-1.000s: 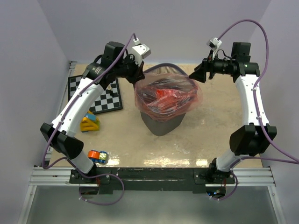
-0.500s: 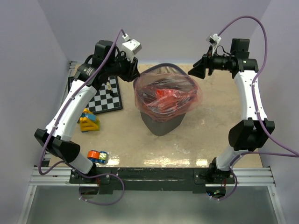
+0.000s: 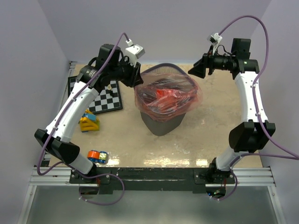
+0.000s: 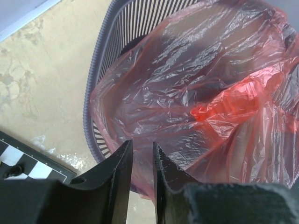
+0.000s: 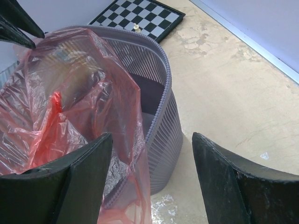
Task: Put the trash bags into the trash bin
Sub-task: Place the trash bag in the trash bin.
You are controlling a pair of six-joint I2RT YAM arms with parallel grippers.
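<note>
Compared with a second earlier, the left gripper [image 3: 137, 77] had let go of the trash bag [image 3: 166, 95]. It drew back toward the table's [image 3: 201, 135] far-left corner and then eased in again, so that it hung just beside the bag's left edge. The right arm had lifted slightly toward the far edge and had not shifted in the last half second. The bag and the trash bin [image 3: 161, 123] lay as before.

The left arm reached up from its base, bent at the elbow by the table's near-left corner and passed over the chessboard [image 3: 105, 98], with its wrist pointed right at the bin. In the left wrist view its fingers [image 4: 121, 172] stood a narrow slit apart, with nothing pinched between them. The right arm rose along the right edge and bent left. Its gripper [image 3: 194, 71] was aimed at the bin's far-right rim with the fingers [image 5: 88, 158] spread wide and empty.

The bin stood at the middle of the table, nearer the far edge. The red-orange film sat in its mouth and spilled over the left, near and right rim, crinkled and limp, with a brighter red clump bunched inside. At the far side a bare arc of mesh rim showed above the film.
</note>
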